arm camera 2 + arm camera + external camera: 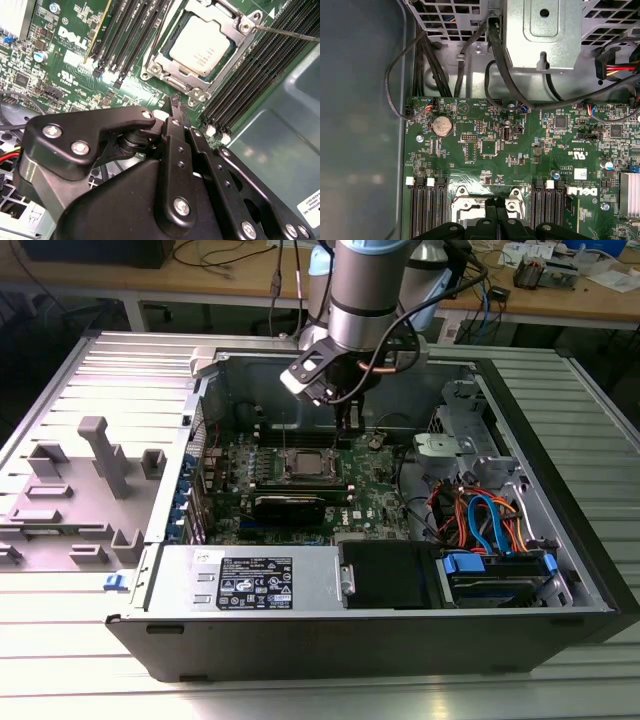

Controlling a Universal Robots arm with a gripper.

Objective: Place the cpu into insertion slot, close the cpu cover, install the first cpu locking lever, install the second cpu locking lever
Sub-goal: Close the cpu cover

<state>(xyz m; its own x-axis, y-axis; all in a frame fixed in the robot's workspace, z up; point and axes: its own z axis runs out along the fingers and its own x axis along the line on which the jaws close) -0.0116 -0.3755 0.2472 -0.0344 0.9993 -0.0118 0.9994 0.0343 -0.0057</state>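
The cpu [202, 47], a square chip with a silvery top, lies in the insertion slot [305, 463] in the middle of the green motherboard. The cpu cover [239, 44], a thin metal frame, lies down around the chip's edges. A thin locking lever [287, 33] sticks out past one corner of the socket. My gripper [176, 106] hangs just above the board beside the socket, at the socket's edge [485, 204] in the first wrist view. Its black fingers [491, 216] are shut together with nothing between them. In the exterior view the gripper [350, 432] is toward the right of the socket.
Long black memory slots [125, 35] flank the socket on both sides. A metal drive cage [542, 35] and cable bundles [480, 515] fill the case toward the exterior view's right. The power supply [250, 580] lies along the front wall. Grey fixtures [100, 455] stand outside the case.
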